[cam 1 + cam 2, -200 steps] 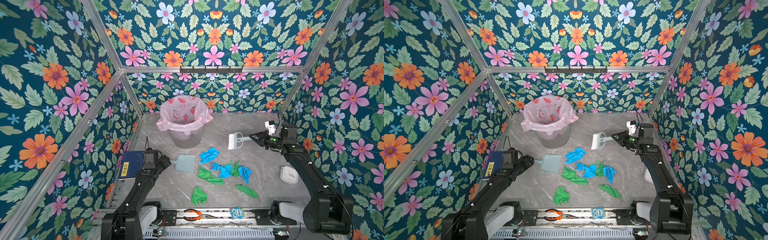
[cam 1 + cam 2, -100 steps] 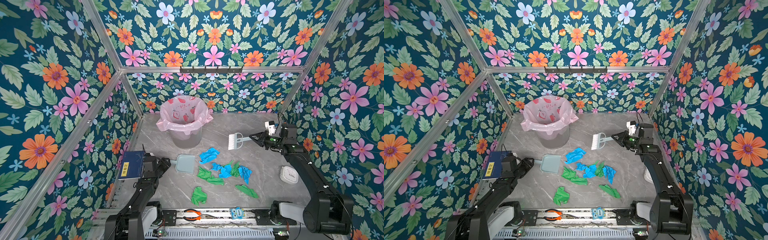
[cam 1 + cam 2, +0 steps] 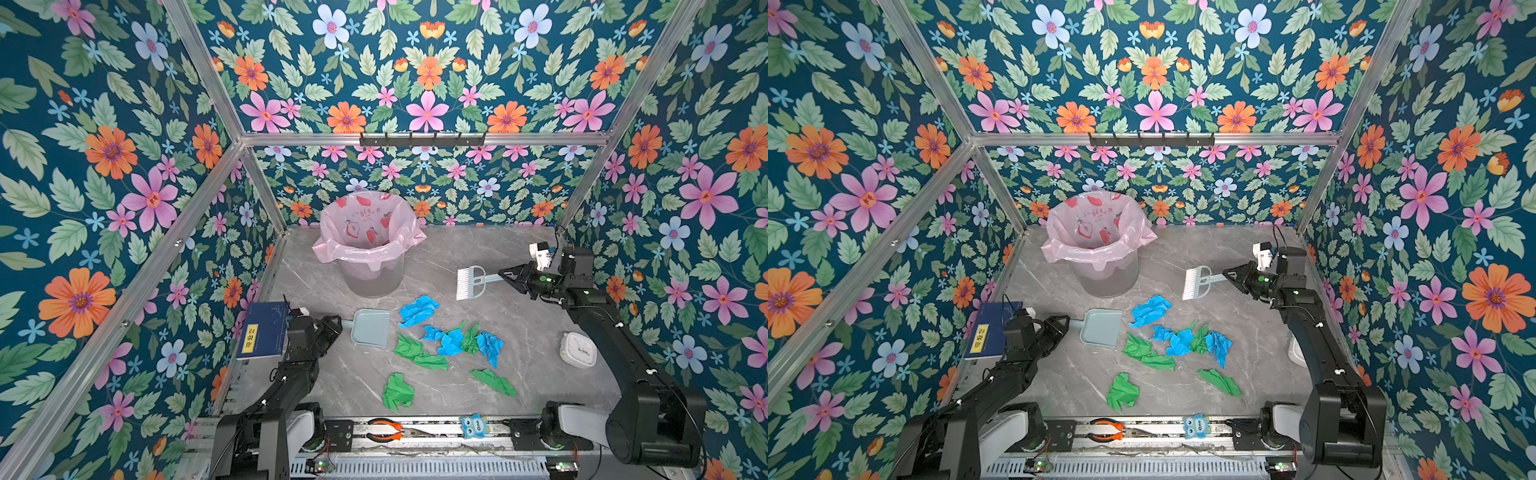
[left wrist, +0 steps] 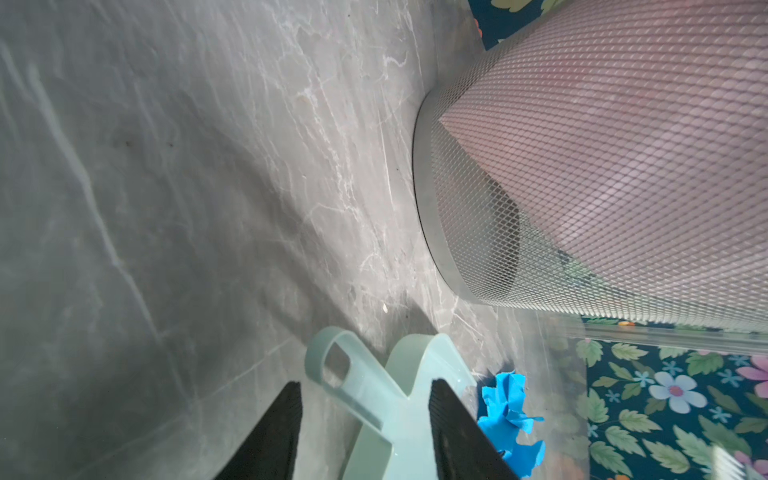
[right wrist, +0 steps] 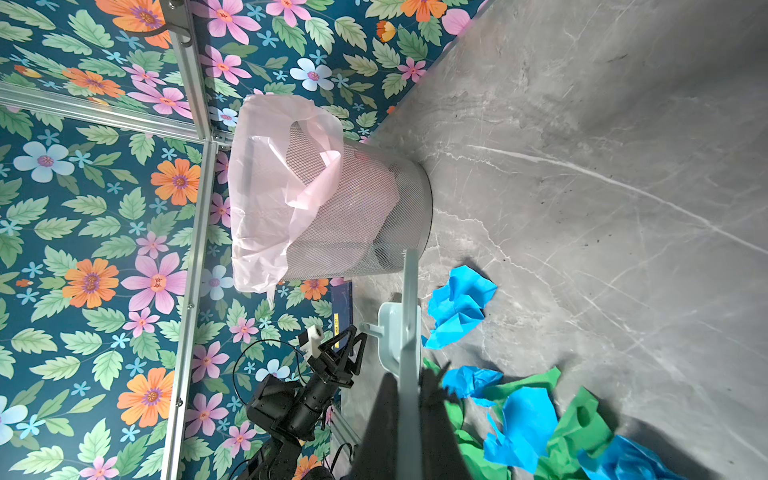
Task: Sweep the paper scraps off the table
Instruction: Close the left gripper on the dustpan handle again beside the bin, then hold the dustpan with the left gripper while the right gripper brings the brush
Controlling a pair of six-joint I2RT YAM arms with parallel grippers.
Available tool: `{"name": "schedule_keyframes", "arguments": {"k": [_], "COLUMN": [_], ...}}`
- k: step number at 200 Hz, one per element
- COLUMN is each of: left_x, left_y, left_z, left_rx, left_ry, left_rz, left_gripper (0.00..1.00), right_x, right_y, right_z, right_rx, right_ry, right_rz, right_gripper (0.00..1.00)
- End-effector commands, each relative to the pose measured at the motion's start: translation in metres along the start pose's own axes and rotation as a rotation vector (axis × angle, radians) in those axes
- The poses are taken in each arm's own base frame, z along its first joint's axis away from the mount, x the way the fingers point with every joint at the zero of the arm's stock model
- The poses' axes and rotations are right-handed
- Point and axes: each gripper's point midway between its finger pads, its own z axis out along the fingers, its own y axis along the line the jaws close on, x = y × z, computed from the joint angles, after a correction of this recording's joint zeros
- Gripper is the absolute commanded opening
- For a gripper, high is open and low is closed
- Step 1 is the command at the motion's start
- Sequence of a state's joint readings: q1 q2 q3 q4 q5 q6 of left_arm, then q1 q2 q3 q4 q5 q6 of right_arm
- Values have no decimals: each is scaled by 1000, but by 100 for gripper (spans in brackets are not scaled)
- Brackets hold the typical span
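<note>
Scraps [image 3: 449,345] lie bunched on the counter [image 3: 519,249], so your right tool [image 3: 503,276] clamps the brush [image 3: 468,282] beyond them for a pull toward the dustpan [image 3: 370,328], whose handle your left tool [image 4: 365,384] straddles half open, not gripping yet.

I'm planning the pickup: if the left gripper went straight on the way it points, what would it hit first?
Most likely the pale green dustpan: its handle lies between the left gripper's open fingers.
</note>
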State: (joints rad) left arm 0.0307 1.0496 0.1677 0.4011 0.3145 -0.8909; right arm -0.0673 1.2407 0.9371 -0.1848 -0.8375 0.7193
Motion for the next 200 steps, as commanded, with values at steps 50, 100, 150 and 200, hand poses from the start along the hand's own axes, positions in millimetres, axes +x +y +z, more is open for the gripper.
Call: {"name": "schedule_keyframes", "arguments": {"k": [50,100,150,200], "left_x": [-6,-9,-8,-8], "left_y": [-8,-8,-6,-4], "left_z": [1,8,16,19], "left_rx": [86,78,68,75], "left_ry": [-56,-53,-37,-43], "left_rz": [-54,-58,-54,-67], "left_gripper": [49,44,42,40], "right_x": [-2,-3,-3,-3], "right_y": [7,6,5,4], "right_z": [0,0,0,1], "right_rx": [-24,-23,-18,-16], "right_ry": [-4,-5,-7,-7], "right_rz": [-34,-35,-36,-35], "right_gripper": [0,0,0,0]}}
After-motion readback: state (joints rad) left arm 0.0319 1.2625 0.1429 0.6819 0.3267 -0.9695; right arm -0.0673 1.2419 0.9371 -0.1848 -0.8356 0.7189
